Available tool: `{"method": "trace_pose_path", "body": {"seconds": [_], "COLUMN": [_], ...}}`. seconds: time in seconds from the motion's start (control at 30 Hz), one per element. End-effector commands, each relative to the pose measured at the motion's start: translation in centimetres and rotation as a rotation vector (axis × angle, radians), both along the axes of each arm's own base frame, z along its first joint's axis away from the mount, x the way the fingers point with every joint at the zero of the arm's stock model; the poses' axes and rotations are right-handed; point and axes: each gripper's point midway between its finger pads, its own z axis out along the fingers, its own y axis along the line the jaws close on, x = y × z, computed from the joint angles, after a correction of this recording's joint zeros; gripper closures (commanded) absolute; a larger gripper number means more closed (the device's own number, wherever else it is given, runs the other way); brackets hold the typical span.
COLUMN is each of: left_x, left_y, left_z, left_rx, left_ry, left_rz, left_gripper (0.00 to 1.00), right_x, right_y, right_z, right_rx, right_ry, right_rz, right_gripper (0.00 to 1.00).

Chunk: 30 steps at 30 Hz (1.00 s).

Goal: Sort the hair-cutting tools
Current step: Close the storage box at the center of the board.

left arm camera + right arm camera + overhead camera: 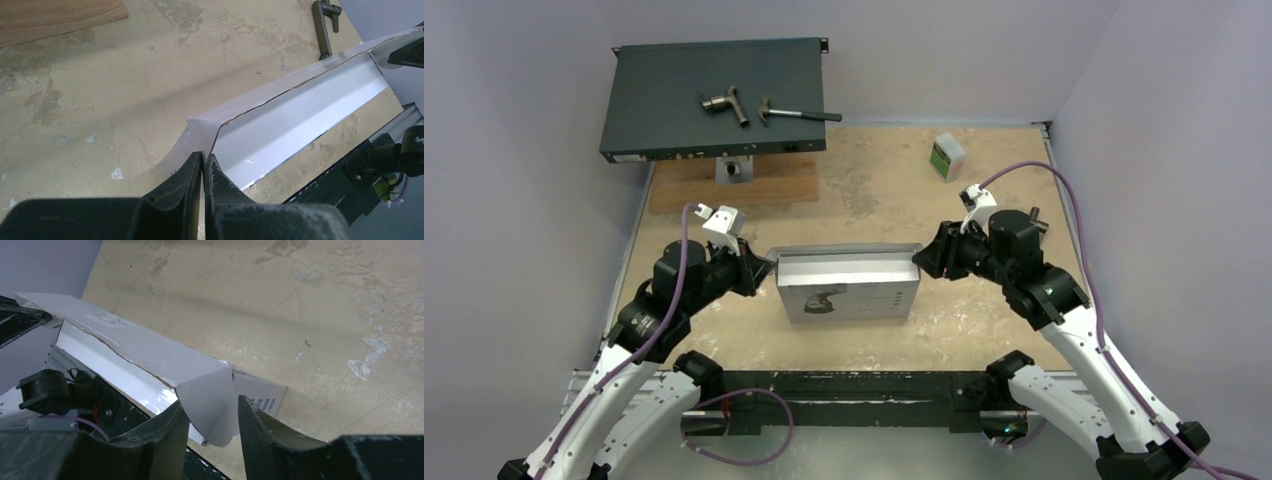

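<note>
The hair-cutting tools themselves are hidden. A grey-white cardboard box (849, 288) with a clipper pictured on its front stands upright mid-table between both arms. Its long lid flap (300, 95) stands raised along the far side. My left gripper (203, 159) is shut on the thin left end of that flap, at the box's left corner (771, 264). My right gripper (212, 407) stands open at the box's right end (920, 258). A curled side tab (207, 390) hangs between its fingers and is not pinched.
A dark rack unit (674, 110) at the back left carries a grey pipe fitting (724, 103) and a hammer (799, 115). A wooden board (734, 185) lies under it. A small white-and-green container (947, 157) stands back right. A dark T-shaped handle (325, 25) lies beyond the box.
</note>
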Motion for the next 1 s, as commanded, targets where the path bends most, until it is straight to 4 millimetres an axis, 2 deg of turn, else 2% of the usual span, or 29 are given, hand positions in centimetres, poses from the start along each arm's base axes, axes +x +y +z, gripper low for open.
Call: {"method": "trace_pose_path", "body": {"seconds": [0.0, 0.17, 0.43, 0.73, 0.97], "left_x": [0.5, 0.5, 0.6, 0.9, 1.0], "left_y": [-0.6, -0.6, -0.5, -0.5, -0.6], "left_z": [3.0, 2.9, 3.4, 3.6, 3.7], "left_rx": [-0.060, -0.059, -0.060, -0.062, -0.075], "left_ry": [-0.080, -0.078, -0.075, -0.067, -0.057], "left_rz": [-0.008, -0.008, 0.003, 0.014, 0.027], "left_gripper": [1.00, 1.00, 1.00, 1.00, 1.00], "right_x": [0.5, 1.3, 0.8, -0.3, -0.9], "right_y": [-0.1, -0.4, -0.6, -0.5, -0.5], "right_z": [2.3, 3.7, 5.4, 2.8, 2.4], "right_rx": [0.021, 0.007, -0.014, -0.061, -0.072], "right_ry": [-0.071, -0.115, -0.131, -0.055, -0.037], "right_rz": [-0.007, -0.029, -0.007, 0.050, 0.073], "right_gripper": [0.57, 0.54, 0.70, 0.81, 0.78]}}
